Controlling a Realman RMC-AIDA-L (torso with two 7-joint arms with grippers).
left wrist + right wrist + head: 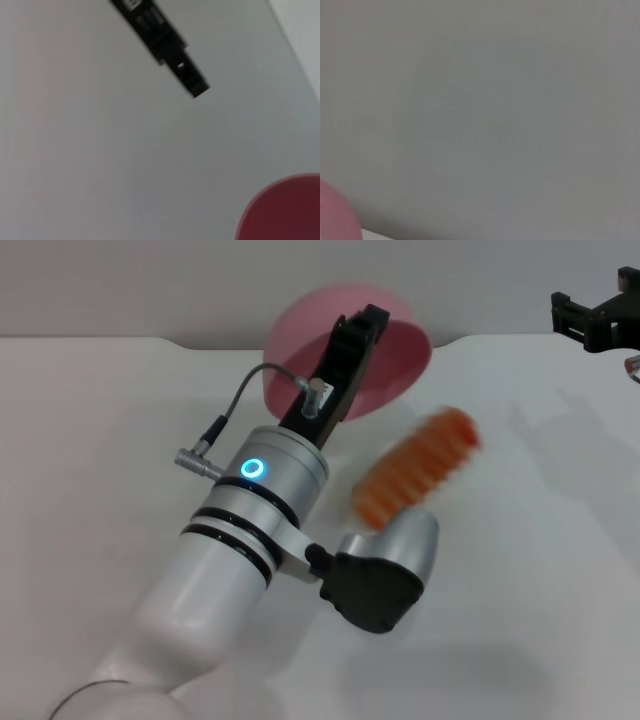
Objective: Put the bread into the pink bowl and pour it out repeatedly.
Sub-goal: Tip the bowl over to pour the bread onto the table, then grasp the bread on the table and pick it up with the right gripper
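Observation:
My left gripper (366,322) is shut on the rim of the pink bowl (402,362) and holds it up, tipped on its side above the far middle of the white table (110,440). The bowl's opening faces right and down. The bread (418,467), an orange-brown ridged loaf, is motion-blurred just right of and below the bowl, beside my left wrist, low over or on the table. The bowl's edge also shows in the left wrist view (285,210) and in the right wrist view (332,215). My right gripper (598,315) is parked at the far right, away from both.
My left forearm (230,540) and its black wrist camera housing (375,585) reach across the middle of the table. The table's far edge meets a grey wall (150,290). A black gripper (167,47) shows far off in the left wrist view.

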